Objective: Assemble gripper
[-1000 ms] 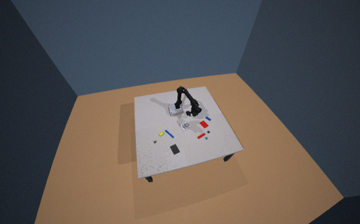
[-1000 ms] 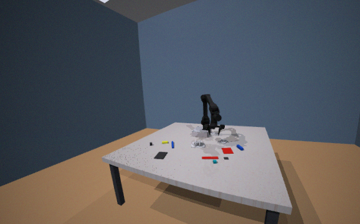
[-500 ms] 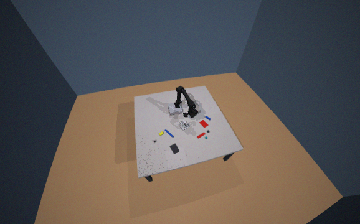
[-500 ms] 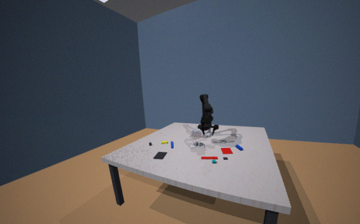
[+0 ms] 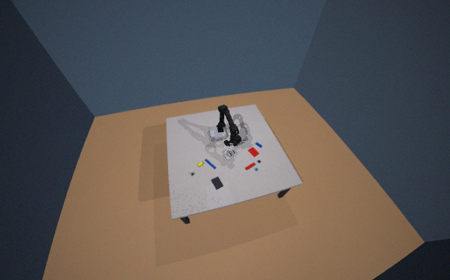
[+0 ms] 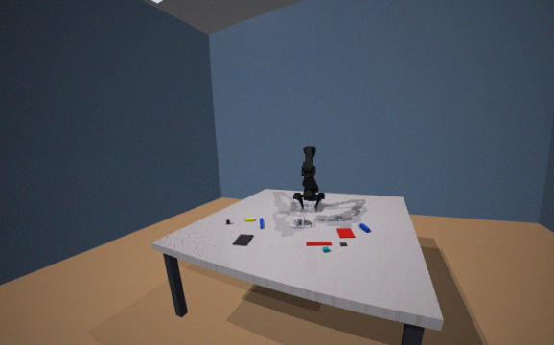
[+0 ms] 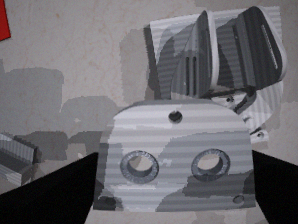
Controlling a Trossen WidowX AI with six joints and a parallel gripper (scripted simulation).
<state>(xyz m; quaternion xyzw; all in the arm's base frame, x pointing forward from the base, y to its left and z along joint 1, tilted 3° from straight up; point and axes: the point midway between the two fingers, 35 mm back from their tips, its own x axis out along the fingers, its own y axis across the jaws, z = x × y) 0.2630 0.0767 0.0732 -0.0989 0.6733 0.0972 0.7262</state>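
Observation:
My gripper (image 5: 233,144) (image 6: 310,206) (image 7: 172,159) is shut on the housing plate (image 7: 175,135), a pale plate with two ringed holes and a small hole, held across its width above the table. The gripper base (image 5: 230,153) (image 6: 301,223) (image 7: 272,96) is beyond the plate, at the upper right of the wrist view. Two jaws stand on it, a left jaw (image 7: 192,67) and a right jaw (image 7: 257,47), their slotted arms side by side. The plate is apart from the jaws in image position and hides part of the base. Pins and gear teeth are mostly hidden, so meshing cannot be told.
A grey ridged piece (image 7: 17,157) lies at the wrist view's left edge. On the table (image 5: 186,148) (image 6: 378,273) are a red square (image 5: 253,152) (image 6: 345,233), a red bar (image 5: 250,166) (image 6: 318,243), a dark square (image 5: 217,183) (image 6: 243,240) and a blue bar (image 5: 210,164) (image 6: 262,223).

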